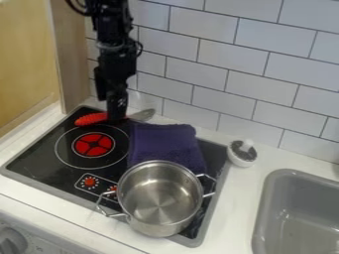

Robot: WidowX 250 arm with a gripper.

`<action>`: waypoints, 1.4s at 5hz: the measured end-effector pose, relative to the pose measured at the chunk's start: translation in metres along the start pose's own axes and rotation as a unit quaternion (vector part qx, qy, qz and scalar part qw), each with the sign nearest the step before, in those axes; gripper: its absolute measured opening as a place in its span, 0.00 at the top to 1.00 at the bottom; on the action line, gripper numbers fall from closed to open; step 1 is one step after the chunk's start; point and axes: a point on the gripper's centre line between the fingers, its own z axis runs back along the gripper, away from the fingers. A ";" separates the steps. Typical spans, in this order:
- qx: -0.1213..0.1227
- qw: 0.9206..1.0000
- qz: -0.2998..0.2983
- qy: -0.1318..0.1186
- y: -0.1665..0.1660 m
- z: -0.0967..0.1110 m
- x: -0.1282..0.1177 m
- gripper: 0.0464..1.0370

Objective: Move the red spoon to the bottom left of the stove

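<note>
Red spoon, one: at the back left of the stove. Black hand, one: at spoon's middle; clenched or released, cannot tell. Handling: grip squarely, lift clear of purple cloth, lower level at front left.

The black arm comes down from the upper left, claw pointing downward.
</note>
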 end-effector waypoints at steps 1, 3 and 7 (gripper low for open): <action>0.007 1.000 0.014 -0.005 0.003 -0.003 0.002 0.04; -0.012 0.999 0.035 0.015 0.001 -0.022 -0.001 0.04; -0.015 0.999 0.049 0.015 0.014 -0.024 0.003 0.71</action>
